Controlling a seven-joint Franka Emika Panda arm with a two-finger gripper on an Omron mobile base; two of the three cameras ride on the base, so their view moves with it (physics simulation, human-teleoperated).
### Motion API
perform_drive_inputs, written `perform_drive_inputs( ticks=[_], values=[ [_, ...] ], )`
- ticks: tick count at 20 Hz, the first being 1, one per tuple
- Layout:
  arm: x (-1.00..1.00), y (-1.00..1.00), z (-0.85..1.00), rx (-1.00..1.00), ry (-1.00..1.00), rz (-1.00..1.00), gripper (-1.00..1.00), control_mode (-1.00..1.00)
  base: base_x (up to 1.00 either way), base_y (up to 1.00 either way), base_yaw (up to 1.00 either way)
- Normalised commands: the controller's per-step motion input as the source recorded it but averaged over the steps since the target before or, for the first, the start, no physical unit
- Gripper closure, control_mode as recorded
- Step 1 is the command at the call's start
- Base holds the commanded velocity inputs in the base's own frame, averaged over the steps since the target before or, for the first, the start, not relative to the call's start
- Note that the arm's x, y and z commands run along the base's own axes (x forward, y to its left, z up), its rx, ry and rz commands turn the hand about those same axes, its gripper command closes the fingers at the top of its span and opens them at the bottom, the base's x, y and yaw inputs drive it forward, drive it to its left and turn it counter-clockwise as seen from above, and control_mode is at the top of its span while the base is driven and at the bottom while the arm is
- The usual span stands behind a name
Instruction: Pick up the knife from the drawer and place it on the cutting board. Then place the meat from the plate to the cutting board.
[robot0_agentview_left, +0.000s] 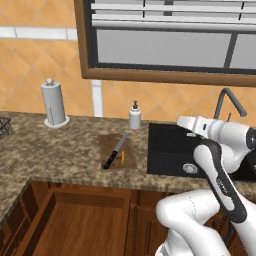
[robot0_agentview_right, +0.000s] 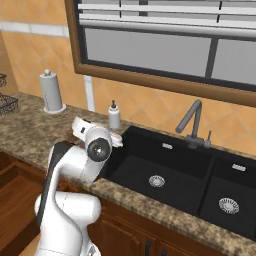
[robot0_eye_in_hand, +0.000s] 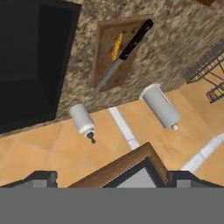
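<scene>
Both steps look done: the slim black-handled knife (robot0_agentview_left: 115, 152) and the small orange-yellow meat strip (robot0_agentview_left: 123, 157) lie on the speckled brown wooden cutting board (robot0_agentview_left: 129, 159). The pincer (robot0_eye_in_hand: 112, 178) holds nothing, seemingly open.

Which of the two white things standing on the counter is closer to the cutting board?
The soap bottle, small with a dark pump top. It stands just behind the cutting board, while the taller paper towel roll stands farther off.
</scene>
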Motion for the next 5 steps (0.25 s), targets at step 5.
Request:
perform_drive_inputs(
  ticks=[5],
  values=[
    [0.0, 0.0, 0.0, 0.01, 0.0, 0.0, -1.0, -1.0, 0.0, 0.0, 0.0]
  ],
)
